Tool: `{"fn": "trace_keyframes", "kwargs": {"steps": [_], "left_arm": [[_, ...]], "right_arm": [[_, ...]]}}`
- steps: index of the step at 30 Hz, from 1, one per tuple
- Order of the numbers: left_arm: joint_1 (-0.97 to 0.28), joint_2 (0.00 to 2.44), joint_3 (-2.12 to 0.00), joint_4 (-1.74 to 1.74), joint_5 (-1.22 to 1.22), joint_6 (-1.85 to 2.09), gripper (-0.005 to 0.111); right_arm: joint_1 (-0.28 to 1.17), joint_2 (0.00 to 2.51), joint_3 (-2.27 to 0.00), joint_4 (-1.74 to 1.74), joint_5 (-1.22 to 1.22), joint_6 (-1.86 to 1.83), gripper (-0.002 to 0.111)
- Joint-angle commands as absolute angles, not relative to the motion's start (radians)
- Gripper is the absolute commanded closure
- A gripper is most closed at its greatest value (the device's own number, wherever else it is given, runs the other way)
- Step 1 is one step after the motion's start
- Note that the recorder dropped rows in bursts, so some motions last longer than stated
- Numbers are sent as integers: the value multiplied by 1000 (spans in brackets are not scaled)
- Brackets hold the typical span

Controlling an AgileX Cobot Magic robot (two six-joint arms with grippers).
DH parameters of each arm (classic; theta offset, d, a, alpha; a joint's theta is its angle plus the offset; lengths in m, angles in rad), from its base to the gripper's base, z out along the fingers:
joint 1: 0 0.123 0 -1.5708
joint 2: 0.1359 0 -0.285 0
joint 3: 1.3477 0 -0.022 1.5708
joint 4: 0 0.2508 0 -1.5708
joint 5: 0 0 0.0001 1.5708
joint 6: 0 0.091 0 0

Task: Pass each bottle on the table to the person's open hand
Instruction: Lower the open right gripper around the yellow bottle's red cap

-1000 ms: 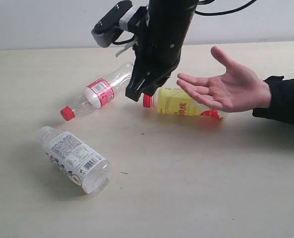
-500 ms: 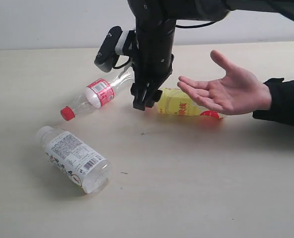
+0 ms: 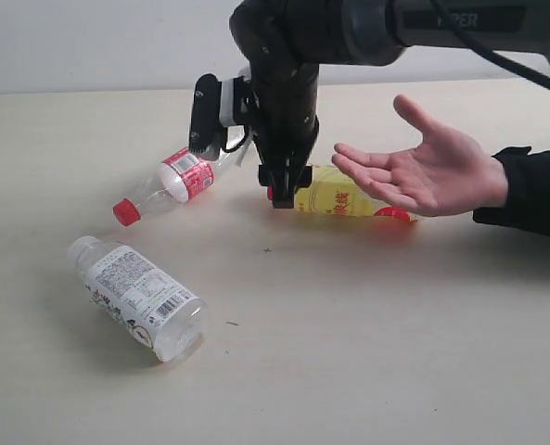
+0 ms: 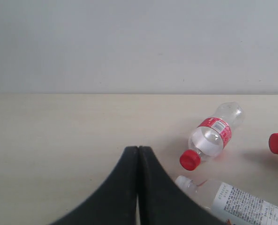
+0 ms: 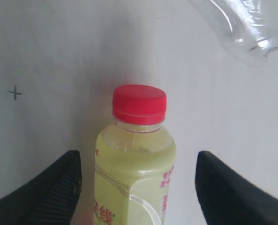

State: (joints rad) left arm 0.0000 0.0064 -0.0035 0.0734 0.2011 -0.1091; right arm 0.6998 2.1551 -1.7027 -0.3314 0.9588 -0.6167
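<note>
Right gripper (image 3: 283,185) hangs nose-down off a steeply bent arm, jaws spread wide either side of the yellow bottle (image 3: 339,197) by its red cap (gaps both sides, no squeeze). That bottle lies on its side on the table (image 3: 395,352), with the person's open hand (image 3: 423,171) palm-up over its other end. Left gripper (image 4: 138,187) is pressed shut on nothing, well away from it.

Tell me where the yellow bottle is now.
In the exterior view the yellow bottle lies on the table near the middle, its cap end inside the open right gripper, its base below the person's hand.
</note>
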Motion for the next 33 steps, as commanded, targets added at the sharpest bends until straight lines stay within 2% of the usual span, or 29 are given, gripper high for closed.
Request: {"fn": "trace_keyframes", "kwargs": {"steps": [1,7,12,33], "left_arm": [[0,0,0,76,199,-110,107],[0,0,0,76,199,-110,107],[0,0,0,76,199,-110,107],[0,0,0,76,199,-110,107]], "right_arm": [[703,2182,-1712,-359,923,-629,42],[703,2201,-1712,-404,909,-625,42],[703,2201,-1712,-415,909,-614,36],[701,2271,-1712,-559,909,-479,36]]}}
